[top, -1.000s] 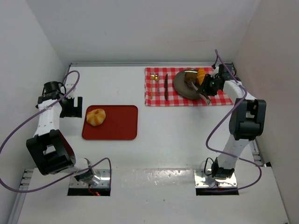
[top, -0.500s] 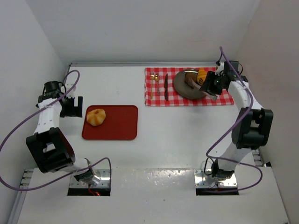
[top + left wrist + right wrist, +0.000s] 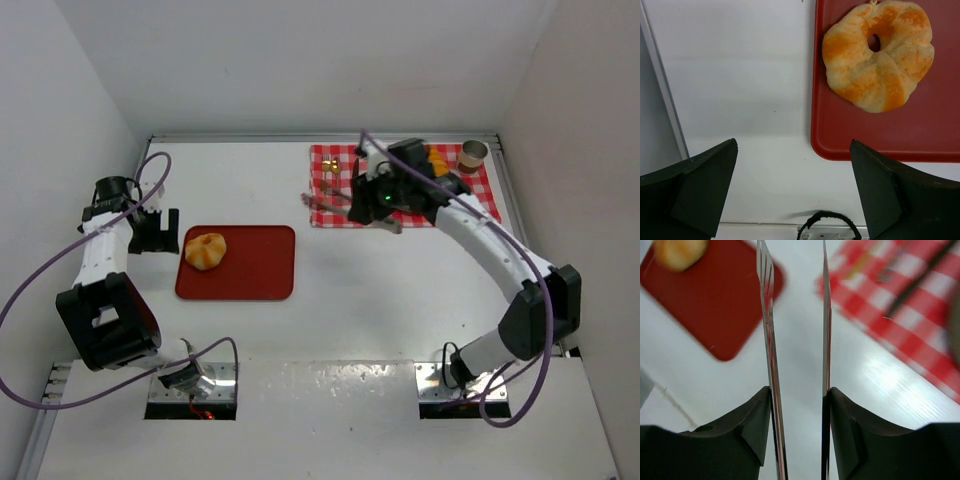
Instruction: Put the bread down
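Note:
A round pale-golden scored bun (image 3: 205, 250) lies at the left end of the red tray (image 3: 255, 275); the left wrist view shows the bun (image 3: 880, 55) on the tray (image 3: 920, 135) too. My left gripper (image 3: 155, 230) (image 3: 792, 165) hangs open just left of the tray, holding nothing. An orange croissant (image 3: 433, 158) shows behind my right arm on the checkered cloth (image 3: 330, 215). My right gripper (image 3: 383, 198) (image 3: 799, 395) is shut on metal tongs (image 3: 328, 203) (image 3: 767, 315). The two tong blades stand apart with nothing between them and point toward the tray (image 3: 715, 300).
A brown cup (image 3: 472, 153) stands at the cloth's far right corner. Small cutlery (image 3: 330, 168) lies near the cloth's left edge. White walls close in the table on the left, back and right. Purple cables loop beside both arms.
My right arm has swung left from the plate's right side, so that the tongs reach the cloth's left edge. The cup has come into view. The left arm and bun have not moved.

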Robot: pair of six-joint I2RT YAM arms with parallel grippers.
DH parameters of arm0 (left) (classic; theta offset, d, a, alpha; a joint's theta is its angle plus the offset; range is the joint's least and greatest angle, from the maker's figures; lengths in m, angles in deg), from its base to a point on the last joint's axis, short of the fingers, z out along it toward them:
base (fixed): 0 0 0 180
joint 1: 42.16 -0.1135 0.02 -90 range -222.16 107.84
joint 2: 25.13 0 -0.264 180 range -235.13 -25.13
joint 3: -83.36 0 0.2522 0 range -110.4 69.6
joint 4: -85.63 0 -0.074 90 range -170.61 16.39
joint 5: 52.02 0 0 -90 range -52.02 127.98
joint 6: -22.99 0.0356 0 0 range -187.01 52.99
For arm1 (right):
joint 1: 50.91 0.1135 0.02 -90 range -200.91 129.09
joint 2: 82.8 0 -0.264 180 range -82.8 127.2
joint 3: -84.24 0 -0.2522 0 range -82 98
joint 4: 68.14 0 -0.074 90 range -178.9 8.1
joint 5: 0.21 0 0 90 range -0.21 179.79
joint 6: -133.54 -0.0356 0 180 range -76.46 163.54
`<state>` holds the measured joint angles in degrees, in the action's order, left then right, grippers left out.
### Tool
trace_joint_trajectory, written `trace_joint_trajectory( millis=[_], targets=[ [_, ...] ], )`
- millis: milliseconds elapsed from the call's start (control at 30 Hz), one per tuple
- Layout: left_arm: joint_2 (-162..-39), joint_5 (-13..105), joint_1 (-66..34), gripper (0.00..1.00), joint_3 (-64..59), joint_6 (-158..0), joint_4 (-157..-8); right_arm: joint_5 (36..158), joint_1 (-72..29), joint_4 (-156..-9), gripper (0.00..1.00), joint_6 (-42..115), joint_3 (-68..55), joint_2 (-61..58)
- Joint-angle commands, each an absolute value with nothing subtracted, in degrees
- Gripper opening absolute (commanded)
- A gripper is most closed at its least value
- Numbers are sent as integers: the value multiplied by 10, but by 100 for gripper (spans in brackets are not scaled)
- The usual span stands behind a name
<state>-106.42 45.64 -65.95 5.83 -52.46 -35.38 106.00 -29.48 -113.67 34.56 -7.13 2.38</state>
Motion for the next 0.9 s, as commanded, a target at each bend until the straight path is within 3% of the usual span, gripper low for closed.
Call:
trace_joint_trajectory(
  millis=[0,133,167,333,867],
  targets=[
    [-1060,476,-667,100,70,-520,-360,1106,-210,-1096,48,396,-17,55],
    [-1066,483,-667,100,76,-520,-354,1130,-97,-1125,48,455,119,207],
    [-1071,483,-667,100,76,-520,-354,1146,-86,-1133,48,463,191,229],
    [-1066,469,-667,100,76,-509,-343,1168,-24,-1145,48,478,318,380],
    [-1082,480,-695,100,76,-504,-343,1018,45,-1086,52,508,364,500]
  ],
)
